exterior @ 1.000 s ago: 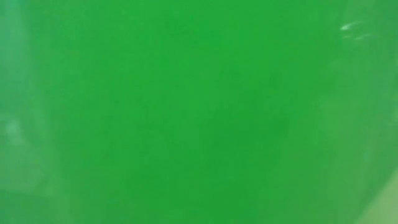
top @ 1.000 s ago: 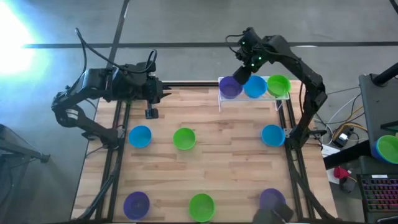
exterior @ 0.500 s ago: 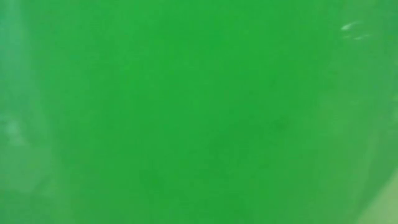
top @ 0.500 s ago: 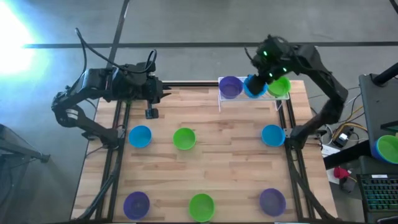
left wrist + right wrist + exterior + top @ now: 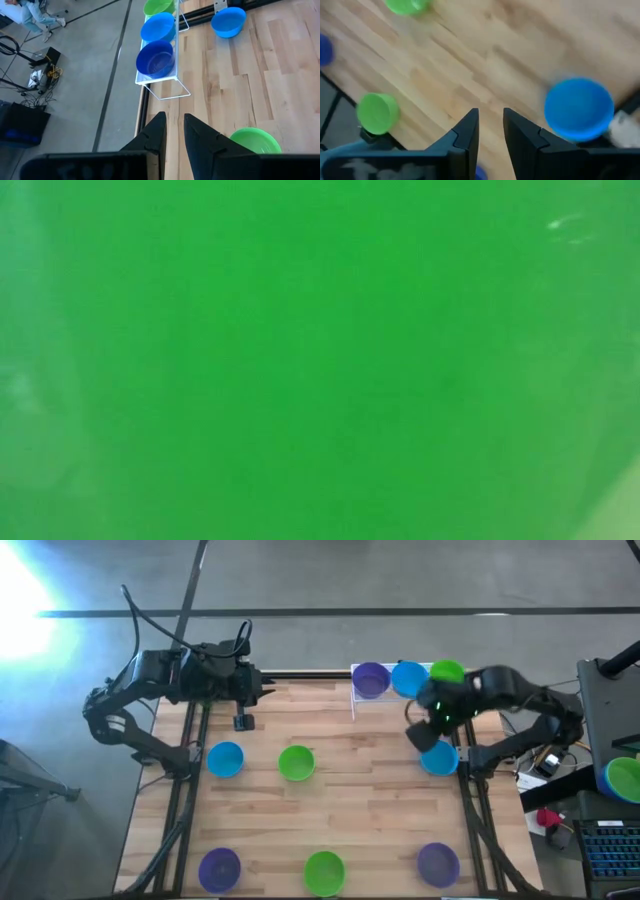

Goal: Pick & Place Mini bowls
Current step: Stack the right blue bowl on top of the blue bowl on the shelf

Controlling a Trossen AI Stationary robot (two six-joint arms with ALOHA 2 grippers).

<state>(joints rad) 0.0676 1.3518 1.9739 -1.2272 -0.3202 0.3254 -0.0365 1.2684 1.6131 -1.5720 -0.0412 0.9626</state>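
On the pale wooden plank desk [image 5: 350, 790] set on grey concrete floor [image 5: 300, 580], the right end effector [image 5: 491, 131], fingers narrowly parted and empty, hangs above a sky-blue round plastic mini bowl [image 5: 438, 757] at the right edge, while the left end effector [image 5: 172, 131], slightly parted and empty, waits at the far left corner.

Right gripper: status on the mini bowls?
Right gripper empty, over blue bowl at table's right edge. Left gripper parked, empty. Three bowls in white rack. Nothing blocking.
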